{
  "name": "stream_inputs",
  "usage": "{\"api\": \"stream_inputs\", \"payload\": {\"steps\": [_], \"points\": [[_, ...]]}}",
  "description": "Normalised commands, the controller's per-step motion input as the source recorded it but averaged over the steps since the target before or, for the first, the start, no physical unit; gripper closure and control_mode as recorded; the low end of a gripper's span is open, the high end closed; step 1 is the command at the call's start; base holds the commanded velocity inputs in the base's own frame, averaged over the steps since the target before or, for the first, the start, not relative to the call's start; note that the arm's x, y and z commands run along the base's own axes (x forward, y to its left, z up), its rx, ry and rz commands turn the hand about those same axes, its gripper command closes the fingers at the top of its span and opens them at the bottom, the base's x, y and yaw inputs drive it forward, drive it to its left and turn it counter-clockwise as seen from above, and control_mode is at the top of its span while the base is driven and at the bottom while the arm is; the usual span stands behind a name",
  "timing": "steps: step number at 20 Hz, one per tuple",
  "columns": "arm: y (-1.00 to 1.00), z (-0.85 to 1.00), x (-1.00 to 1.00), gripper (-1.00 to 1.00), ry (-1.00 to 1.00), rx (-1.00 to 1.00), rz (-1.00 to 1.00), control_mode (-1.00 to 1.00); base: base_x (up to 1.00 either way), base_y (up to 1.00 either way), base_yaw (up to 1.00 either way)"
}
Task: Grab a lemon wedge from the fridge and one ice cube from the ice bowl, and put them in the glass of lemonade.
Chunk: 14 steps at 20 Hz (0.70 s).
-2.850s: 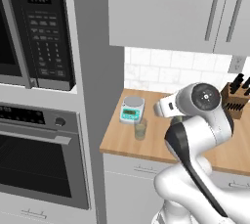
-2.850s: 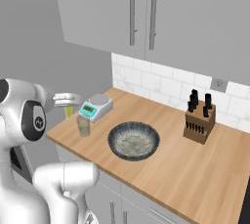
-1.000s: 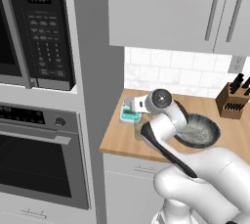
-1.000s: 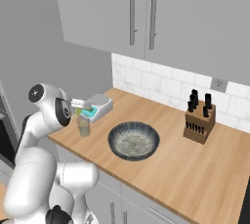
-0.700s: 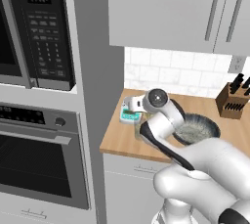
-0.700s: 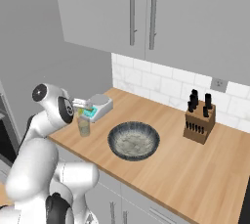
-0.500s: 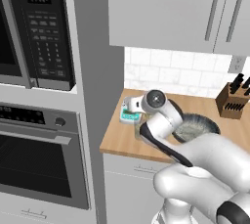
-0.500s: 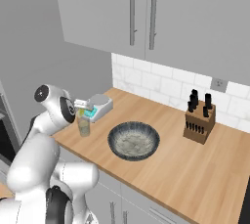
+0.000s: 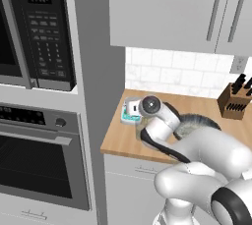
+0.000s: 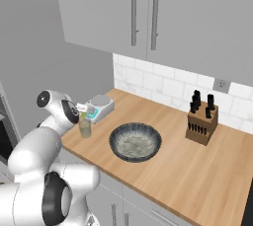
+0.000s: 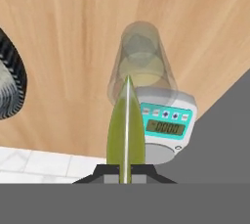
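You are carrying the lemon wedge (image 11: 126, 125), a slim yellow-green sliver with a pale central ridge, toward the glass of lemonade (image 11: 140, 61), so the step in hand reads as the lemon delivery; the ice cube appears to be waiting its turn. The two-finger gripper (image 11: 126, 169) is closing tight on the wedge's base, its dark tips just showing at either side of it. In the hand view the wedge's point is overlapping the rim of the small clear straight-sided tumbler, which is standing on the warm wood-grain counter (image 10: 207, 170) just beside the low white and teal kitchen scale (image 11: 165, 127) with its digital readout. The wide shallow ice bowl (image 10: 135, 142), dark-rimmed and speckled grey-blue inside, is sitting near the tumbler (image 10: 85, 127) on its other side. My judgement: you are needing to centre the wedge over the narrow mouth before letting go, since the opening leaves little margin and the smooth glass could tip if nudged.
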Motion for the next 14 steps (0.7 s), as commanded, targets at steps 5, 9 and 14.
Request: {"api": "stream_inputs", "payload": {"steps": [5, 9, 14], "points": [[0.03, -0.06, 0.15, 1.0, -0.04, 0.0, -0.05, -1.0, 0.0, 0.0, 0.0], [0.0, -0.13, 0.15, 1.0, -0.07, 0.0, -0.05, -1.0, 0.0, 0.0, 0.0], [0.0, -0.21, 0.0, 1.0, -0.02, 0.0, -0.06, -1.0, 0.0, 0.0, 0.0]]}}
